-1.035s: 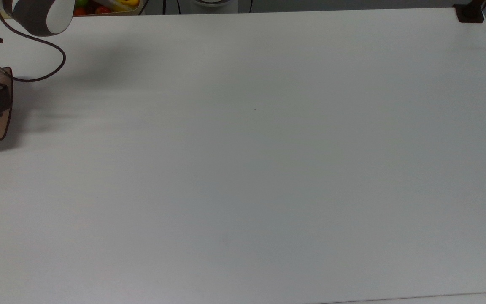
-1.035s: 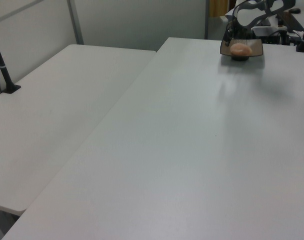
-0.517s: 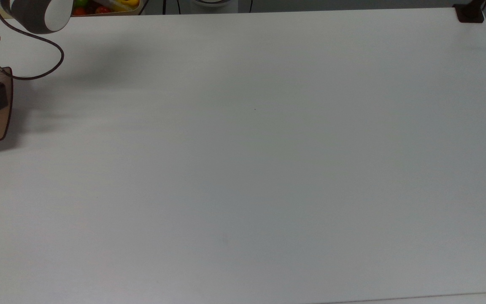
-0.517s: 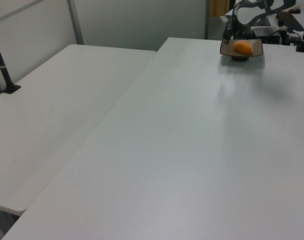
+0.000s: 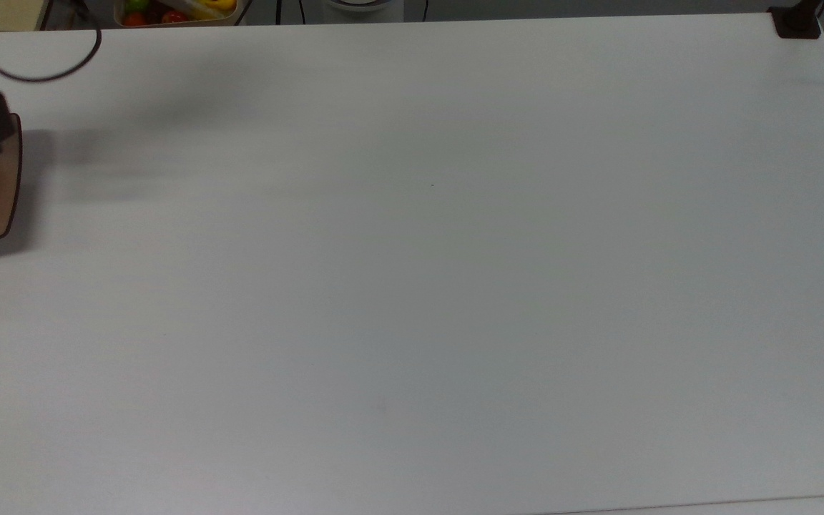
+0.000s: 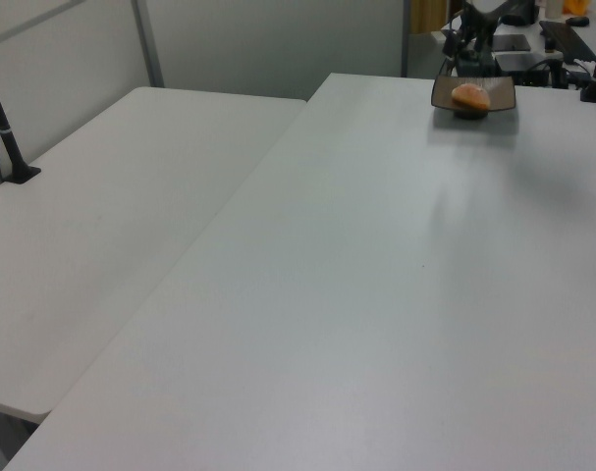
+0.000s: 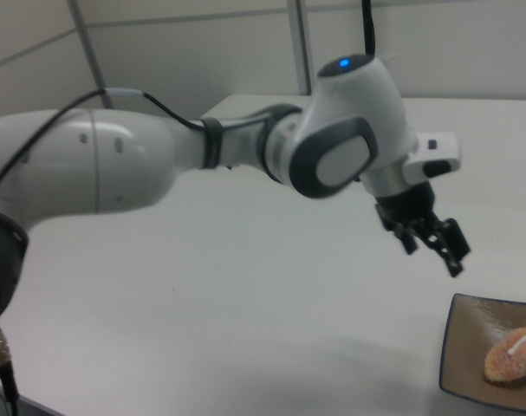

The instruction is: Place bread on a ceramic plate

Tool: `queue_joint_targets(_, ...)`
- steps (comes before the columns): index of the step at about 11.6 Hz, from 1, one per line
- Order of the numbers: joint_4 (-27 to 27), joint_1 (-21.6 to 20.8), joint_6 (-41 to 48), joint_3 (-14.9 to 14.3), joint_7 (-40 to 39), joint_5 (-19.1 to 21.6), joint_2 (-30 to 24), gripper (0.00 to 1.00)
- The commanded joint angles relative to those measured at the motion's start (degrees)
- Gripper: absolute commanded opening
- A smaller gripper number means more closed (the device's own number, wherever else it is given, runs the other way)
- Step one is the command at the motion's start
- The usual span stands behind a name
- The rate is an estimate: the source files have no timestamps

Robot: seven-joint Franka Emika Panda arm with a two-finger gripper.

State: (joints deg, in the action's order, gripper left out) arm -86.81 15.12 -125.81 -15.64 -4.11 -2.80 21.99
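Arm: I am reaching my white arm (image 7: pixel 159 165) out, wrist angled downward.
Gripper: I am holding my gripper (image 7: pixel 433 242) empty, fingers (image 7: pixel 454 253) parted.

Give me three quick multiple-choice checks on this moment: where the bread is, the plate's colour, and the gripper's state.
1. Where is the bread?
A. on the ceramic plate
B. on the bare table
C. in the gripper

2. What colour is the ceramic plate?
A. white
B. brown
C. blue

3. What is the gripper doing?
A. clamping the bread
B. gripping the plate's rim
C. open, above the plate, holding nothing

Answers: 1 A, the bread lies on the plate; 2 B, brown with a dark rim; 3 C, the right view shows spread, empty fingers.
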Motion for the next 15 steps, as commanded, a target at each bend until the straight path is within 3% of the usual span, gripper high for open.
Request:
queue_joint_targets(1, -1.61, -0.45, 14.77, 2.27, -7.30, 0.16, -7.55, 1.00)
queue_joint_targets(5, -1.79, -0.18, 30.41, 9.73, -9.34, -0.54, -15.37, 1.00)
queue_joint_targets(8, -2.22, -1.32, 35.46, 15.18, -5.14, 0.08, -18.99, 1.00)
queue_joint_targets(11, -3.19, -4.74, 35.11, 18.18, 0.76, 0.16, -19.08, 1.00)
queue_joint_targets(15, -4.42, -10.89, 33.36, 18.63, 5.25, 0.34, -19.35, 1.00)
